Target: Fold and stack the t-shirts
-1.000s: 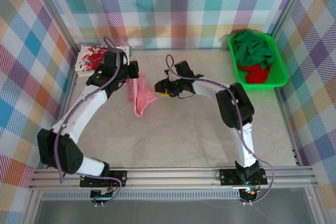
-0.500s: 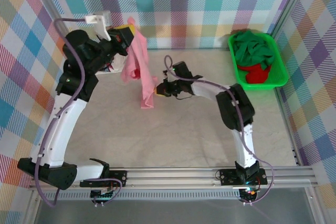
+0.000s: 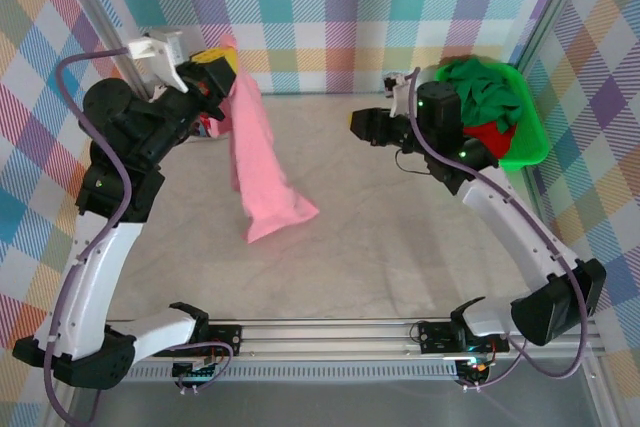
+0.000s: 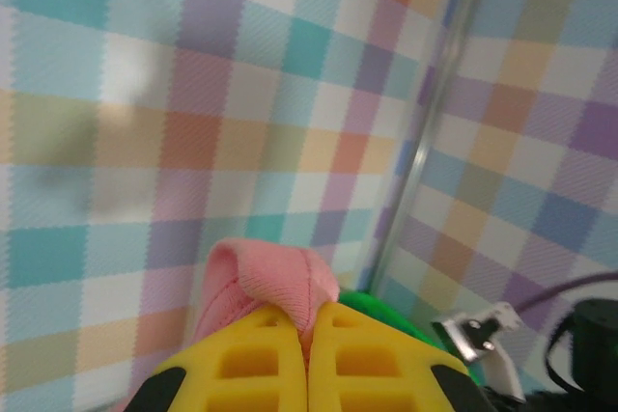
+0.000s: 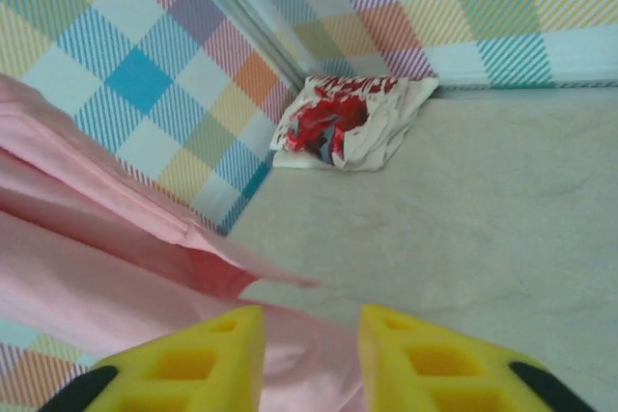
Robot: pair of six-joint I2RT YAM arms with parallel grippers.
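Hanging from left fingers [image 4: 241, 364] — clamped on top fold — pink t-shirt [image 3: 262, 172]; right fingers [image 5: 425, 364] parted, clear of it.

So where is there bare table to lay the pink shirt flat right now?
Widest free patch: the table centre and front, between the hanging pink shirt, the right arm and the front rail. Crowded: the back-left corner, with the white printed shirt and left gripper; the back-right, with the green tray.

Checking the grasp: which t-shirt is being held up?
The salmon-pink t-shirt, hanging from the left claw; the white printed t-shirt lies on the table, the green t-shirt and red t-shirt in the tray.
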